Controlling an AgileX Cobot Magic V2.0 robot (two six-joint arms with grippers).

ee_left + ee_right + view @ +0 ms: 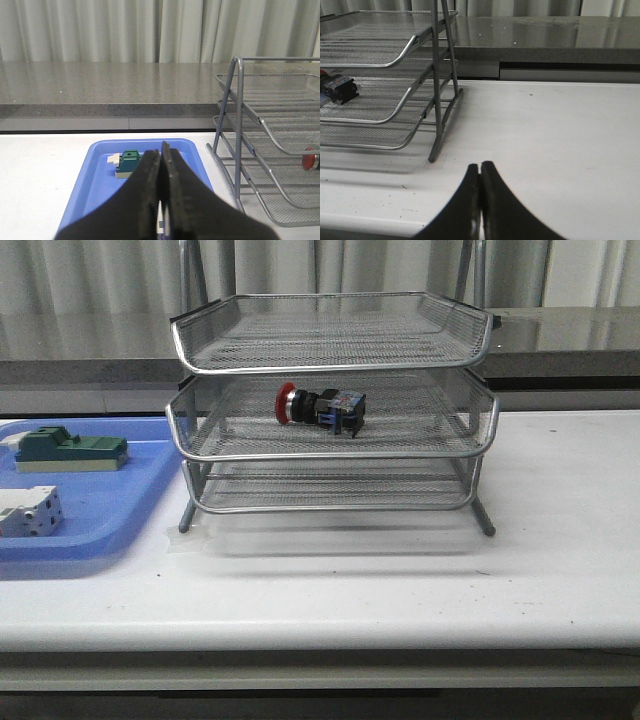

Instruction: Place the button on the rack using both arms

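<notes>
The button point(320, 408), with red head, black body and blue rear block, lies on its side on the middle tier of the silver wire rack point(330, 445). Its red head point(310, 160) shows at the edge of the left wrist view, and its blue-black rear point(339, 89) shows in the right wrist view. Neither arm appears in the front view. My left gripper point(160, 150) is shut and empty, above the blue tray. My right gripper point(480, 167) is shut and empty over the white table, apart from the rack's leg point(436, 150).
A flat blue tray point(100, 515) lies left of the rack, holding a green-topped block point(70, 448) and a white blocky component point(28, 511). A grey stone ledge point(570, 335) and curtains run behind the white table point(400, 580).
</notes>
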